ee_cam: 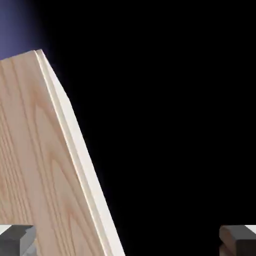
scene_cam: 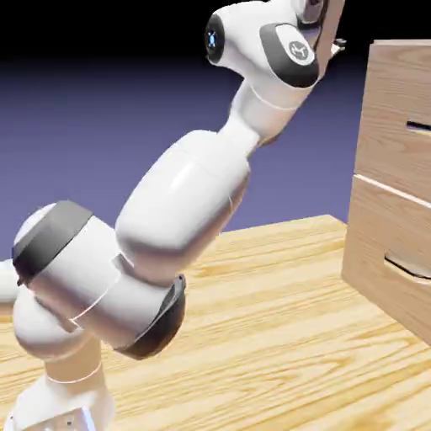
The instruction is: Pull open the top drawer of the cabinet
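Fingers: wide open, one tip at each side of the hand view's bottom edge (ee_cam: 18,241), nothing gripped between them.
Fingers' place: high up at the exterior view's right of the arm, near the cabinet's upper left corner and apart from it; only a small part of them shows there.
Top drawer (scene_cam: 397,105): upper front of the cabinet, at the exterior view's right; it looks closed, about flush with the front below.
Top drawer handle (scene_cam: 420,127): a narrow dark horizontal slot, partly cut off by the picture's right edge; the fingers are not on it.
Lower drawer (scene_cam: 380,231): directly beneath, across a pale seam, also looking closed.
Lower drawer handle (scene_cam: 407,268): dark and horizontal, with a lighter rim.
Cabinet (scene_cam: 363,168): tall, light wood grain, upright on the right, its right part out of the picture.
Arm (scene_cam: 181,202): white with dark bands, rising from the lower left to the top right, above the surface (scene_cam: 278,337).
Surface: pale yellow wood grain.
Hand view: a slanting wood panel with a pale edge fills the left side; black covers most of the rest, blue-violet the top left corner.
Panel's identity: cannot tell which part of the cabinet.
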